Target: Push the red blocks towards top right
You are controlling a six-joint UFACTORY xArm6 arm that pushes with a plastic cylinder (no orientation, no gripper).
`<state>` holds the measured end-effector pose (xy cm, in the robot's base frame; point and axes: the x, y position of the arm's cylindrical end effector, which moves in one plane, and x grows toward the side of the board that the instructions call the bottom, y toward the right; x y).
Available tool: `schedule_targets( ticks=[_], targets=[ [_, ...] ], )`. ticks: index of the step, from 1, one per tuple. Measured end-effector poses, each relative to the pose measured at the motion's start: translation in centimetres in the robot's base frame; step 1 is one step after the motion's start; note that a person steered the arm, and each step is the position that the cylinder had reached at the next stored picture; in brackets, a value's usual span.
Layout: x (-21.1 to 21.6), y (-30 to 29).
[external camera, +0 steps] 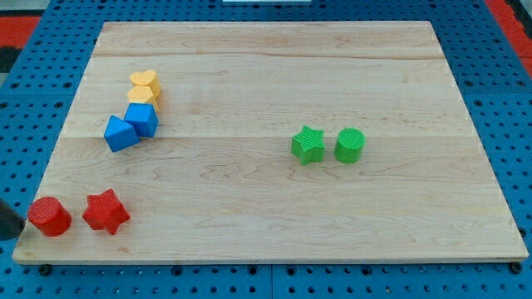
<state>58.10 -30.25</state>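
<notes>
Camera view shows us the two red blocks at the bottom left corner of the wooden board [274, 75]: the red cylinder [50, 217] and, just beside it on the view's right, the red star [105, 212]. A dark shape at the view's left edge, touching or almost touching the cylinder, is probably my tip [10, 223], but we cannot tell for sure. We have no jaws, only a rod. The top right corner lies far away, diagonally across the board. The blue, yellow and green blocks stand apart from the red ones.
</notes>
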Motion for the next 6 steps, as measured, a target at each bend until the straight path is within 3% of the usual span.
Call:
schedule_targets(
  ticks=[4, 6],
  targets=[
    [-2.2, 18.3],
    [-2.2, 19.0]
  ],
)
